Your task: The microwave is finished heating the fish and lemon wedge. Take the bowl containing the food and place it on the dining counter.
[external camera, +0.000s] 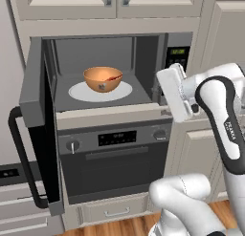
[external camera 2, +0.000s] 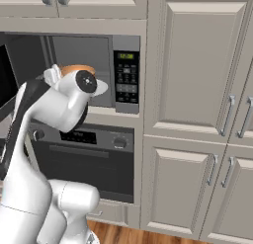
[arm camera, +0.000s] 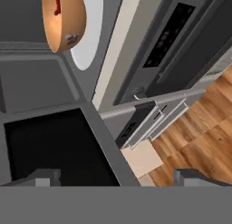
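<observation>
The bowl (external camera: 102,79) is seen resting on the white turntable plate (external camera: 79,92) inside the microwave (external camera: 72,53), roughly at the middle of the plate and near the middle of the cavity. A small reddish piece, the fish (external camera: 114,78), is visible against the inner wall of the bowl on its right side; the lemon wedge cannot be made out. The microwave door (external camera: 33,130) is swung fully open to the left, with its tall black handle (external camera: 21,156) standing nearest the camera. The control panel with a green-lit display (external camera: 178,51) is set at the right of the cavity. Below the microwave an oven (external camera: 112,163) with two knobs and a horizontal handle is fitted, and a drawer (external camera: 112,210) lies under it above a wooden floor (arm camera: 199,137). Cabinet doors (external camera 2: 197,65) fill the wall to the right. The arm's hand is held in front of the right edge of the microwave opening, well apart from the bowl and outside the cavity. In the hand view the gripper (arm camera: 120,177) is shown with its two dark fingertips (arm camera: 43,177) spread wide and nothing between them; the bowl (arm camera: 61,21) and plate (arm camera: 90,32) appear at the upper left in that view, nearer than the open door.
</observation>
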